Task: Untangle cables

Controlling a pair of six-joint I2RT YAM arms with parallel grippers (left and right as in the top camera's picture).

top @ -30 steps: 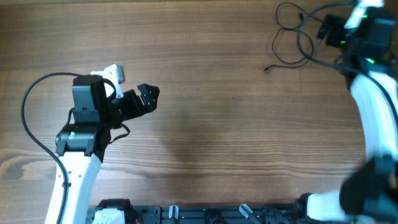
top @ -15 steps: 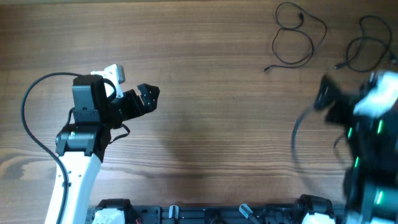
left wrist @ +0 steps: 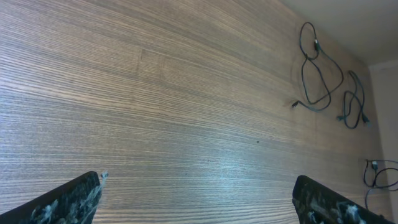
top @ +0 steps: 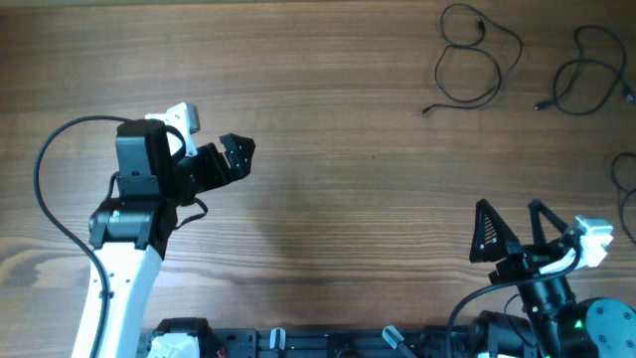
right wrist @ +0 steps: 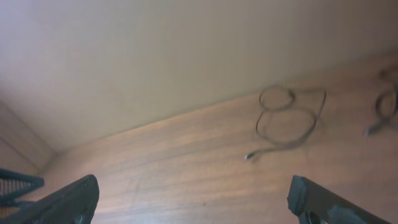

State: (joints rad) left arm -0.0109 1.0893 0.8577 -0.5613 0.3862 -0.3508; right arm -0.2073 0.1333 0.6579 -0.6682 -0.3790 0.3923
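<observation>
Three thin black cables lie apart on the wooden table. One looped cable (top: 475, 58) is at the far middle-right, a second (top: 586, 82) at the far right corner, and a third (top: 626, 177) at the right edge. The left wrist view shows them as well: the first cable (left wrist: 317, 74), the second (left wrist: 354, 102) and the third (left wrist: 376, 174). The right wrist view shows the first cable (right wrist: 286, 121) and, blurred, the second (right wrist: 385, 106). My left gripper (top: 231, 157) (left wrist: 199, 205) is open and empty at the left. My right gripper (top: 513, 235) (right wrist: 196, 202) is open and empty near the front right edge.
The left arm's own cable (top: 45, 189) loops over the table at the far left. A black rail (top: 328, 343) runs along the front edge. A pale wall (right wrist: 155, 56) stands behind the table's far edge.
My right arm has drawn back from over the cables at the far right corner to the front right edge. The second cable now lies uncovered. The left arm has not moved.
</observation>
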